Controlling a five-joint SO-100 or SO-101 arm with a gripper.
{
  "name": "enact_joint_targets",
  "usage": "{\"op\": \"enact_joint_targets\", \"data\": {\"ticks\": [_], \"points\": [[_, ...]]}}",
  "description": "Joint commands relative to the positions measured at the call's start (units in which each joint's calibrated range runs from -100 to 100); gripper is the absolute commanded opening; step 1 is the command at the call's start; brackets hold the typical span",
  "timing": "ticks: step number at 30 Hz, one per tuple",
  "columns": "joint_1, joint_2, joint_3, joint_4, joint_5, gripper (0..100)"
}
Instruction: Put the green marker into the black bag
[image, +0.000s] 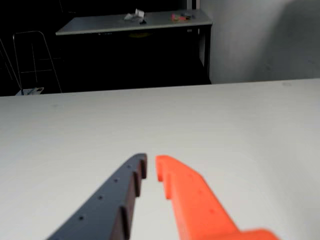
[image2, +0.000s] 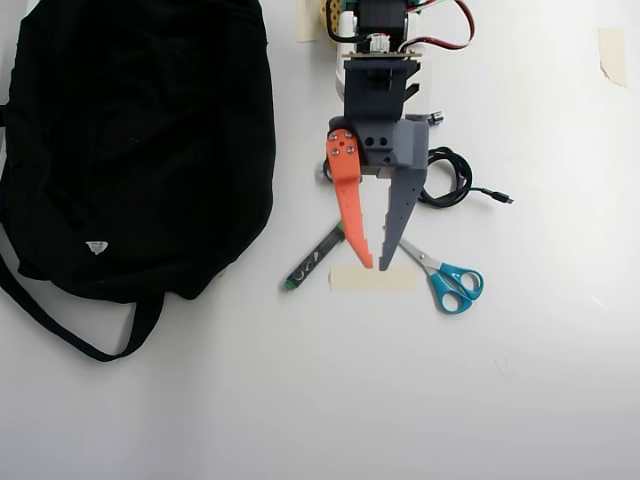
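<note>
In the overhead view the green marker (image2: 314, 258) lies slantwise on the white table, its small green end toward the lower left and its upper end hidden under the orange finger. The black bag (image2: 140, 140) fills the upper left, its strap looping down toward the bottom left. My gripper (image2: 375, 266) hangs above the table just right of the marker, tips pointing down the view with a narrow gap and nothing between them. The wrist view shows the gripper (image: 151, 161) over bare white table; neither marker nor bag shows there.
Teal-handled scissors (image2: 445, 278) lie right of the gripper tips. A strip of tape (image2: 372, 279) sits under the tips. A coiled black cable (image2: 450, 180) lies beside the arm. In the wrist view the table edge (image: 150, 89) runs across, with a dark room beyond.
</note>
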Motion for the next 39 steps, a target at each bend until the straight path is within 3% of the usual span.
{"op": "enact_joint_targets", "data": {"ticks": [1, 25, 39], "points": [[-0.1, -0.4, -1.9, -1.1, 0.3, 3], [-1.6, -1.6, 1.3, 0.0, 0.2, 2], [-1.0, -1.0, -7.5, 36.9, 0.3, 2]]}}
